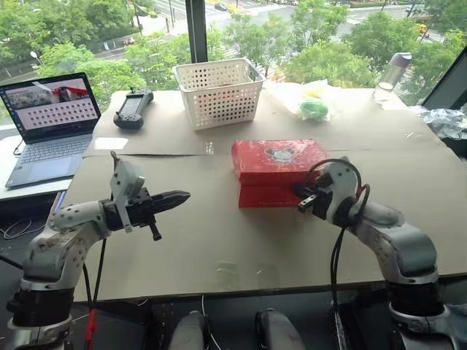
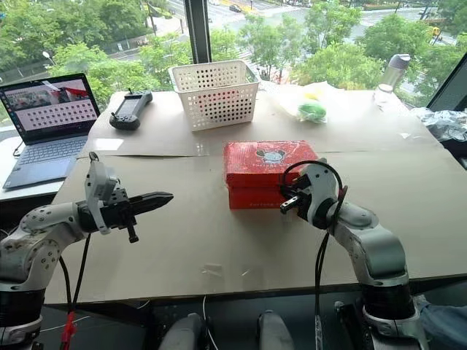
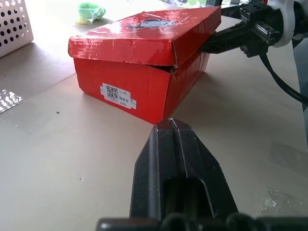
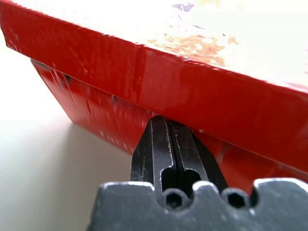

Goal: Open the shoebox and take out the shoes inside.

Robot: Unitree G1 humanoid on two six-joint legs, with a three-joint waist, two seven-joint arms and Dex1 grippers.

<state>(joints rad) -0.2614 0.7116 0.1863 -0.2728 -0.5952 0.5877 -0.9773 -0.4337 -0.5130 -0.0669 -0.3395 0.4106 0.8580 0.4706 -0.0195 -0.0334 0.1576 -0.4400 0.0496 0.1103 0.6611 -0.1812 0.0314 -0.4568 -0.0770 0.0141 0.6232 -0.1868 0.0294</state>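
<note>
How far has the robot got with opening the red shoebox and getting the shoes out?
Just starting. Done: the shut right gripper has its tips wedged under the lid edge of the shoebox, and the lid sits slightly lifted at that side. In hand: prying the lid up. The shut left gripper hangs apart from the box, holding nothing. Left: swing the lid fully open, then take out the shoes, which are hidden inside.

Upper-floor office or lab test setup: cardboard-covered desk point(image 1: 219, 248) placed by a window point(image 1: 87, 36), laptop point(image 1: 51, 124) and handheld controller point(image 1: 133, 108) at upper left.
</note>
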